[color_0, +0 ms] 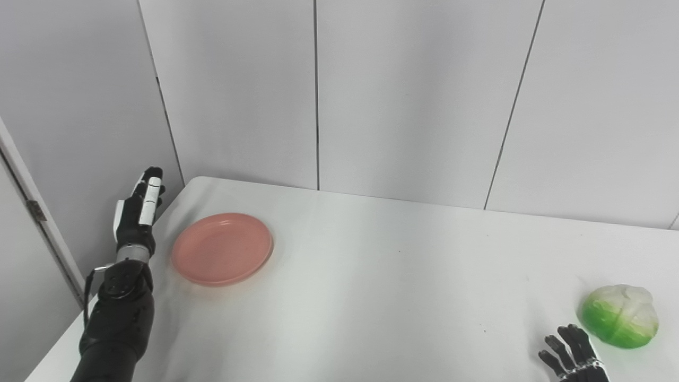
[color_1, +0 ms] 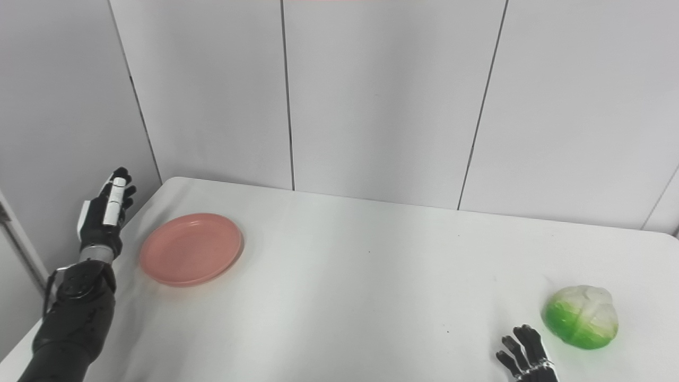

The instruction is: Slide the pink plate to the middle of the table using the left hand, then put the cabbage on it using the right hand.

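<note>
Cabbage (color_0: pixel 619 315) lies white end away, beside right hand (color_0: pixel 570 353).

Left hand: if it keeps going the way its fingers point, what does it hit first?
Probably the grey wall panel. The left hand points up and away beside the round pink plate, not at it; depth unclear.

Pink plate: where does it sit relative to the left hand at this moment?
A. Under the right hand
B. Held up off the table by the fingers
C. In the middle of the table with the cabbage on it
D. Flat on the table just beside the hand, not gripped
D: the pink plate lies flat on the table, empty, with the left hand raised beside its left edge, holding nothing.
</note>
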Available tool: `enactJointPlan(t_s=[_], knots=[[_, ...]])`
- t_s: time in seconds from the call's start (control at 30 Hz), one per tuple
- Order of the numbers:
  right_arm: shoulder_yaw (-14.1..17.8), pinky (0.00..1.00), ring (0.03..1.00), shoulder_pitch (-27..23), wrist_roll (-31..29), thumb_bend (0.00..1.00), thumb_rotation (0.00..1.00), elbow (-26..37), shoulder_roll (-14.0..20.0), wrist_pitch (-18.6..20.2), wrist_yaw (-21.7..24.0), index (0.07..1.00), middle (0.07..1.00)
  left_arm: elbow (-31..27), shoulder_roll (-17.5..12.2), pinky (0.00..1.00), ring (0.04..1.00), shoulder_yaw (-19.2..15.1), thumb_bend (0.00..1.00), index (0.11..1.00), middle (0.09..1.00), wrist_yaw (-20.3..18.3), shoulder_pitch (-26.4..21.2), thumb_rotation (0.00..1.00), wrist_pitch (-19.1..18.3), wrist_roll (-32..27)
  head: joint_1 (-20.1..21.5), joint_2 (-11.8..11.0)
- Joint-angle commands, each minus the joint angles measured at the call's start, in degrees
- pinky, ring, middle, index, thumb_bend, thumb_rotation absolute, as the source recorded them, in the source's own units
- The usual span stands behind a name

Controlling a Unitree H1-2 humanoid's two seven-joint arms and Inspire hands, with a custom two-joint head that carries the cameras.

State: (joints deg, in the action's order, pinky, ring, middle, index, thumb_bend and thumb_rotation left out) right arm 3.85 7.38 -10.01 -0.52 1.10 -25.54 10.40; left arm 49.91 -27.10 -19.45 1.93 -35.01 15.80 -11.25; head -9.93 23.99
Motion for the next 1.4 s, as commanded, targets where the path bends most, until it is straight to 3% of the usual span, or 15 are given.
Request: enactJointPlan(t_s=[0.0,0.13,0.3,0.47,0.6,0.83,1.03,1.2,1.37], knots=[[-1.11,0.84,0.871,2.98,0.46,0.74,0.91,-0.73,-0.01,-0.97,0.28,0.894,0.903,0.09,-3.14,0.96,0.92,0.65,0.8,0.867,0.92,0.05,-3.91,0.86,2.93,1.2,0.0,-0.01],[-1.09,0.84,0.872,2.96,0.23,0.75,0.91,-0.8,-0.18,-0.81,0.16,0.888,0.901,0.63,-4.19,0.97,0.923,1.83,0.76,0.884,0.92,0.13,-3.17,0.88,0.88,2.08,0.11,-0.01],[-1.26,0.81,0.852,3.12,-0.12,0.76,0.89,-0.35,-0.19,-0.62,0.21,0.874,0.883,2.01,-4.18,0.9,0.923,2.18,0.75,0.879,0.917,0.2,-2.33,0.91,-1.17,1.89,0.56,0.35],[-1.46,0.81,0.845,3.55,-0.92,0.76,0.88,0.23,-0.16,-0.48,0.48,0.877,0.881,6.11,-2.97,0.84,0.88,2.71,0.73,0.874,0.873,-0.46,-1.82,0.89,-0.79,1.63,0.59,0.79],[-1.71,0.81,0.841,3.88,-0.68,0.76,0.88,1.0,-0.22,0.01,0.18,0.88,0.881,7.41,-2.16,0.83,0.87,2.85,0.78,0.904,0.876,-2.72,-1.58,0.85,-0.22,0.57,0.97,1.13],[-1.95,0.8,0.834,3.89,-0.19,0.77,0.89,0.95,-0.05,-0.29,-0.07,0.88,0.873,7.81,-0.72,0.83,0.856,4.09,0.72,0.936,0.867,-4.42,-1.14,0.88,-0.55,0.75,1.02,1.21],[-1.98,0.8,0.827,3.89,-0.42,0.77,0.88,0.99,-0.06,-0.42,-0.01,0.881,0.87,8.0,0.45,0.8,0.849,4.6,0.77,0.935,0.861,-4.76,-1.01,0.88,-0.81,0.86,1.14,1.41],[-2.08,0.79,0.825,4.08,-0.05,0.78,0.88,1.39,-0.22,-0.04,-0.22,0.881,0.868,5.97,2.03,0.79,0.835,4.78,0.8,0.939,0.849,-6.5,-0.28,0.88,-1.51,-0.44,1.54,1.75],[-2.18,0.77,0.813,3.84,-0.25,0.78,0.88,1.08,-0.26,0.13,-0.31,0.876,0.866,-0.22,4.66,0.79,0.824,5.51,0.78,0.934,0.831,-8.43,1.49,0.87,-2.74,-2.1,1.56,1.59]])
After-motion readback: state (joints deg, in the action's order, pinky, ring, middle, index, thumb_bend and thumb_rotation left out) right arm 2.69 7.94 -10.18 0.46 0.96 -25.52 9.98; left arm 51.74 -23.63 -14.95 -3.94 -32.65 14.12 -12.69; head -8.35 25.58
